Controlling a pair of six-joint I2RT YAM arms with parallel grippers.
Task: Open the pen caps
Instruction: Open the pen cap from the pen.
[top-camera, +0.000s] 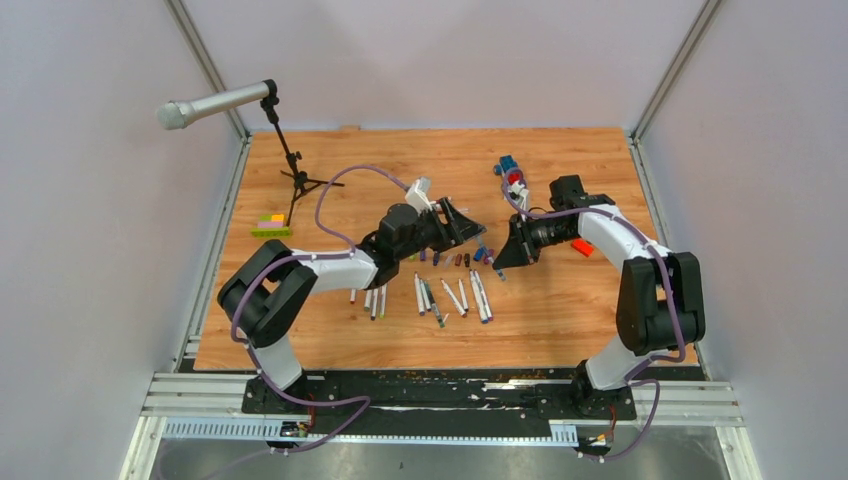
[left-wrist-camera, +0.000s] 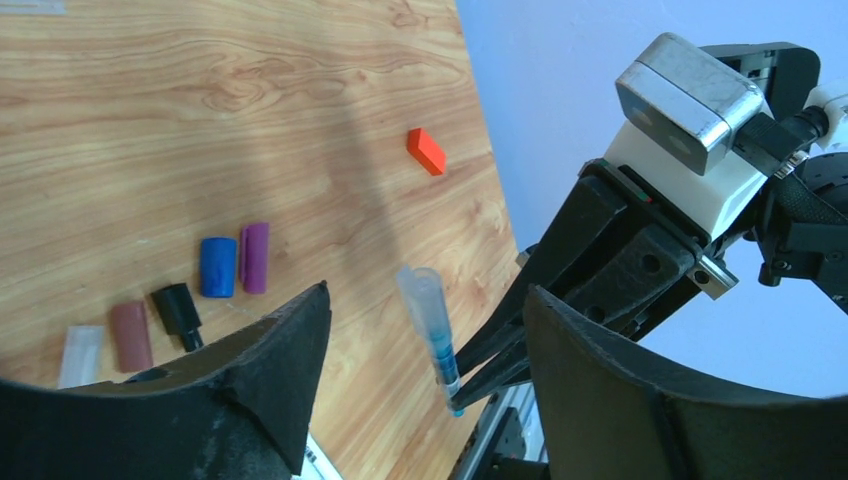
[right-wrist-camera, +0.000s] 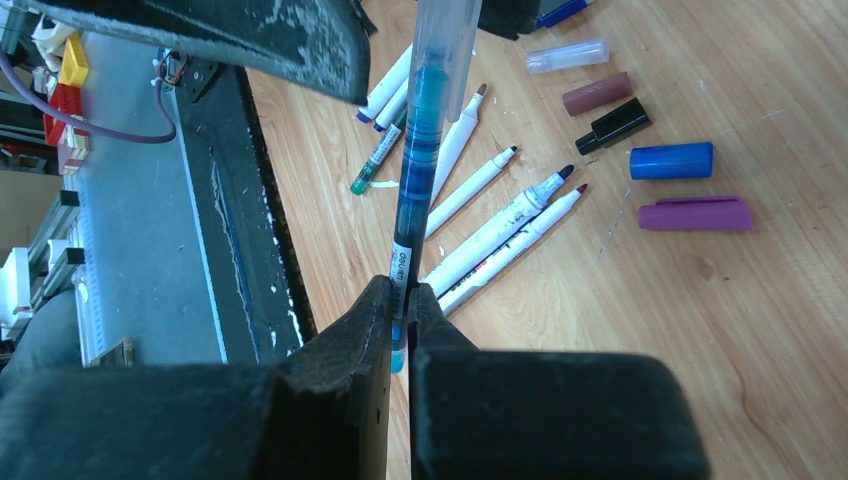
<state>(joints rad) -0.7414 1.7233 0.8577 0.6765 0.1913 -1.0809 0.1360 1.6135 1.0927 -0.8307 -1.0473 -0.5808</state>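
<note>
Cap: the clear cap (left-wrist-camera: 422, 295) sat on the far end of the blue pen (right-wrist-camera: 415, 200), not yet off, up in the air above the table (left-wrist-camera: 200, 120) between the two arms.
Pen: the right fingers (right-wrist-camera: 355, 340) were shut tight on its tail end, and the barrel stood crosswise at their tips (a short hold on a long lever).
Left fingers: the left fingers (left-wrist-camera: 290, 340) stood wide, one on each side of the cap, touching neither side as far as the left wrist view showed.
Step in hand: by my judgement, closing on the cap in order to draw it off.
Doing it well: the cap should sit midway between the left fingers before they close, and they should take the cap alone, not the blue barrel beneath it. The pull should run along the pen's own line, while the right fingers hold firm.
What could go wrong: a sideways tug would likely swing the pen in its thin pinch, and the smooth cap might slip (it looked slick).
Below: loose caps (left-wrist-camera: 217, 266) lay in a row on the table, blue and purple close together, with bare pens (right-wrist-camera: 500, 215) nearby. That would be a fair spot for this cap.
Further off: an orange block (left-wrist-camera: 426, 150) lay well apart.
</note>
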